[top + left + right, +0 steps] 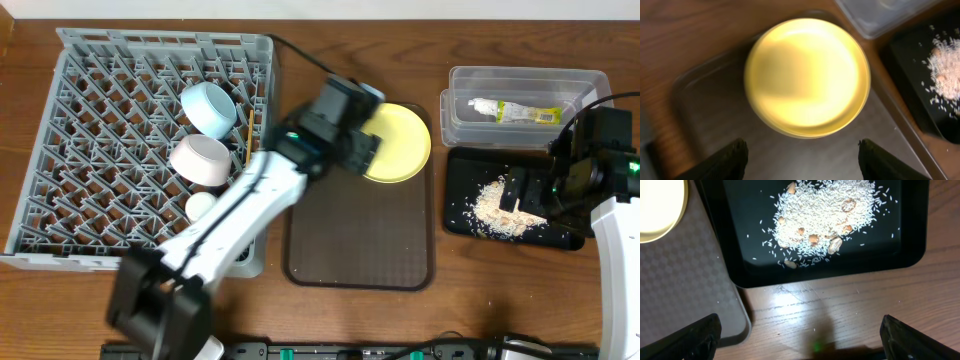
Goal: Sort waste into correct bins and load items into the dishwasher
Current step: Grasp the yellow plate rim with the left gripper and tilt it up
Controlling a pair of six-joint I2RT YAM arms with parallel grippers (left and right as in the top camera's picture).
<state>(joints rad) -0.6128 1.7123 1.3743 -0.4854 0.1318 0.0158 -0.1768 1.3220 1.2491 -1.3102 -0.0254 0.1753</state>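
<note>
Overhead view: yellow plate (405, 150) lies flat at the upper right corner of the brown tray (360, 240), right of centre. The left gripper (368, 150) hangs over the plate's left edge. The grey dish rack (90, 130) at left already holds bowls (208, 107). The right gripper (525, 195) sits above the black tray (462, 170) of spilled rice (495, 210) at right. Left wrist view, blurred: fingers (727, 160) spread wide at bottom of frame, holding nothing, plate centred above them. Risk, as judged: a flat plate offers only its rim, so a shallow bite could shove it toward the clear container (875, 17) at upper right, or drop it. Right wrist view: fingers (690, 337) spread and empty over bare wood below the black tray. A low pass could clip that rim and scatter rice.
</note>
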